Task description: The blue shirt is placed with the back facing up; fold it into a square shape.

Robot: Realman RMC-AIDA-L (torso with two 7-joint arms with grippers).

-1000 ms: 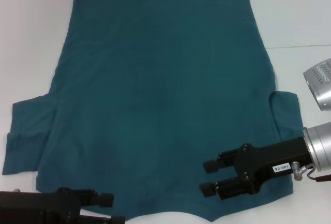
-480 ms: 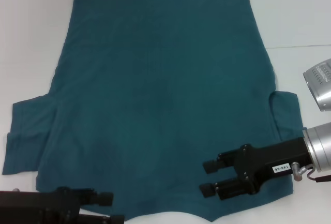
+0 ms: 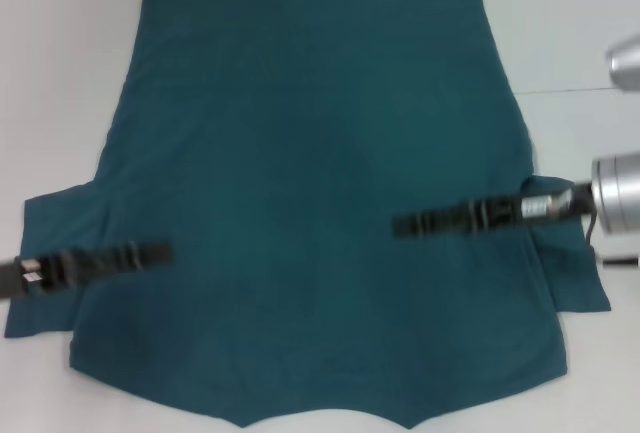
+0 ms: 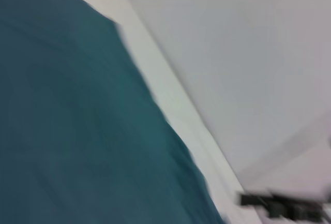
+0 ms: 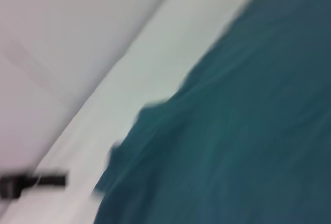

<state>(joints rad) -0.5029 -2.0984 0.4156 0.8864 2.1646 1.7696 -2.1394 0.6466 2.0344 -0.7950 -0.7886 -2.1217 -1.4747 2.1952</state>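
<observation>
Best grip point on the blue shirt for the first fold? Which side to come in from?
Probably the sleeves. The large dark teal-blue cotton T-shirt lies flat, back up, both short sleeves sticking out sideways. The left gripper could take the left sleeve's outer edge from the left, the right gripper the right sleeve from the right, then fold inward.

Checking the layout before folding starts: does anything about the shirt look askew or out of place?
Nothing stands out. The blue shirt lies flat, back up, sleeves spread, on the white table. The left gripper and right gripper are above it.
</observation>
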